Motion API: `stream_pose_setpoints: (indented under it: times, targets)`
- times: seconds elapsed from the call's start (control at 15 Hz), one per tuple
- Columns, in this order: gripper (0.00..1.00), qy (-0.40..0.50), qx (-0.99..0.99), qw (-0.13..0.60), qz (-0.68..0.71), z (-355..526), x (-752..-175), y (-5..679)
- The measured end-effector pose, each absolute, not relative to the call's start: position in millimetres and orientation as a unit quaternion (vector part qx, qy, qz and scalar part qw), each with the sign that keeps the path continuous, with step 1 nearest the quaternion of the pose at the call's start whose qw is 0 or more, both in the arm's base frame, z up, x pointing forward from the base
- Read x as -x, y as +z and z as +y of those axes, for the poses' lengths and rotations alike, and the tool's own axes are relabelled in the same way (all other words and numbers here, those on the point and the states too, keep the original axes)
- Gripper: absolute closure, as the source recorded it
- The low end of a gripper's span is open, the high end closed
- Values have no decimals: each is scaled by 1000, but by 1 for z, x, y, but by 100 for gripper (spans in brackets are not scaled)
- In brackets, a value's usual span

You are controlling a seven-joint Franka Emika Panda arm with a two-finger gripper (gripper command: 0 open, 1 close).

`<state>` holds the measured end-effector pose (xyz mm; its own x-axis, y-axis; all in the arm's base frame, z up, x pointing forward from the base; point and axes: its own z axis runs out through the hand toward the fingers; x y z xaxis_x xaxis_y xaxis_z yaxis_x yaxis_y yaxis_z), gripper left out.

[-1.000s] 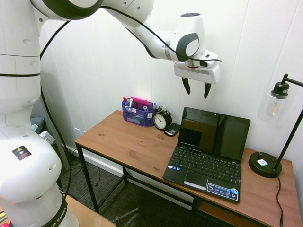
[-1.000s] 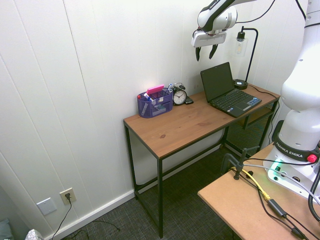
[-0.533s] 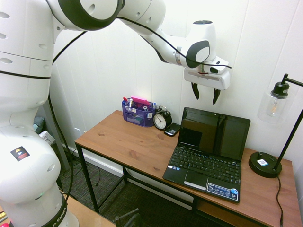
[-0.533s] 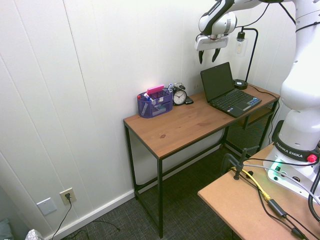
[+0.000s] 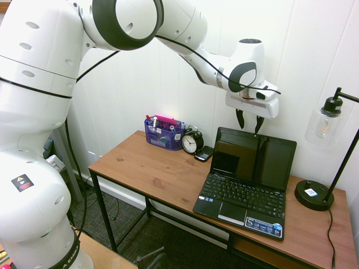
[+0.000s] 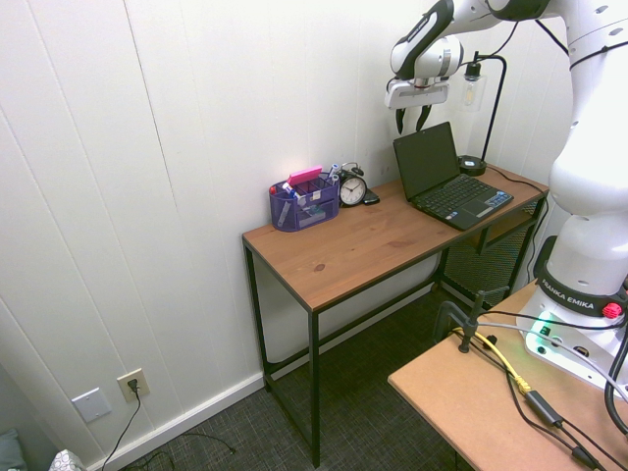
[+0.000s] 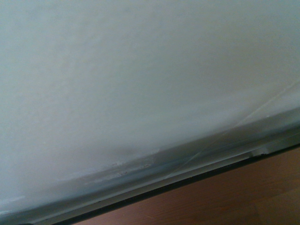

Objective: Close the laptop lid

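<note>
From where I'm watching, the gripper (image 5: 250, 125) is hanging just above the raised laptop lid (image 5: 252, 158), which is blocking the way down behind the keyboard (image 5: 244, 194). I'm seeing open air over the keys. The lamp (image 5: 321, 168) is standing on one side; the phone (image 5: 204, 153), alarm clock (image 5: 192, 140) and purple organizer (image 5: 165, 133) are lining the other. The wall (image 5: 185, 95) is closing off the back.

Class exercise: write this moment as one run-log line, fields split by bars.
task: close laptop | lid: raised | gripper: fingers apart, holding nothing, near lid's top edge | phone: beside laptop
</note>
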<state>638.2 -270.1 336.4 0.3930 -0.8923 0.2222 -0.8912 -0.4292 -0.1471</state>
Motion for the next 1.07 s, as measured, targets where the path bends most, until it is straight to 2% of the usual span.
stream_pose_setpoints:
  times: [0.73, 1.07]
  targets:
    - [100, -135, 826, 6, 548, -301, -617, 329]
    - [100, -116, 820, 3, 561, -302, -570, 311]
